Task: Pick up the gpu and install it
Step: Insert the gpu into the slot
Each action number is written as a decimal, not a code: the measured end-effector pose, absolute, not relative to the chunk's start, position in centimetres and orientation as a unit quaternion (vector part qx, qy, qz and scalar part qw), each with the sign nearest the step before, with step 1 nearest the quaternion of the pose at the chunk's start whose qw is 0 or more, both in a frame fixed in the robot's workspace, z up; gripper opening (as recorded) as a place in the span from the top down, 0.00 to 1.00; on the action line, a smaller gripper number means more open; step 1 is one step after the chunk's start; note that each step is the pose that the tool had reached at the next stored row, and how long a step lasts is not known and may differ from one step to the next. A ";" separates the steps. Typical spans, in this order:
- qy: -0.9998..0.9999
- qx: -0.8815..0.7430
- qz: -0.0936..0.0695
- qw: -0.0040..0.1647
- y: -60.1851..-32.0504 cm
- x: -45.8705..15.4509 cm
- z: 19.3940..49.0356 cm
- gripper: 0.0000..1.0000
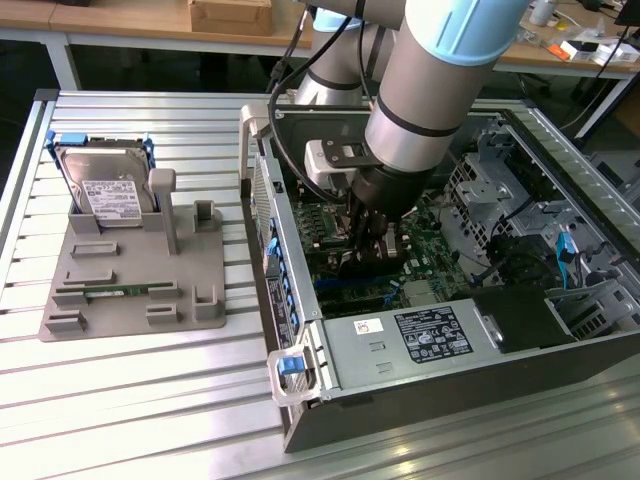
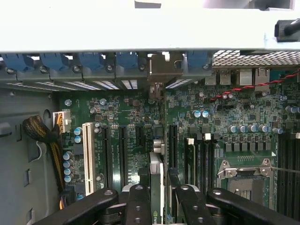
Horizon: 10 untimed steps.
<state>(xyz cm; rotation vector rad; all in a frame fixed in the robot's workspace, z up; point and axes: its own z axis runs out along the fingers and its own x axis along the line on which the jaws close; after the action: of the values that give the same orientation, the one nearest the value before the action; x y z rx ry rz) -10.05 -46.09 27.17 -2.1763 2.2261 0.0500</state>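
Black fingers: the gripper (image 2: 157, 206) is clamped on the gpu (image 2: 156, 180), one finger on each flat face, with the card edge-on between them.
Card position: the gpu stands upright above the motherboard (image 2: 140, 117), inside the open computer case (image 1: 420, 345), over the row of expansion slots.
Alignment: judged from the wrist view, the card runs parallel to the black slots (image 2: 123, 150); keep it square to them and hold it vertical.
Seating: press straight down with even force; a tilted card is likely to bind at one end.
Bracket end: the metal bracket (image 2: 161, 70) sits at the rear wall among the blue retention clips (image 2: 91, 61); confirm that it enters its own opening.
Far side: the hard drive (image 1: 105, 185) rests in the grey fixture (image 1: 130, 265), well apart from the case.
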 end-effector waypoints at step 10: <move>0.715 -0.699 0.016 0.014 -46.1 -10.0 27.0 0.75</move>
<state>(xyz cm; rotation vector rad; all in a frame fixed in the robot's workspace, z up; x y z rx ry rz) -10.04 -46.10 26.98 -2.1764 2.2261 0.0501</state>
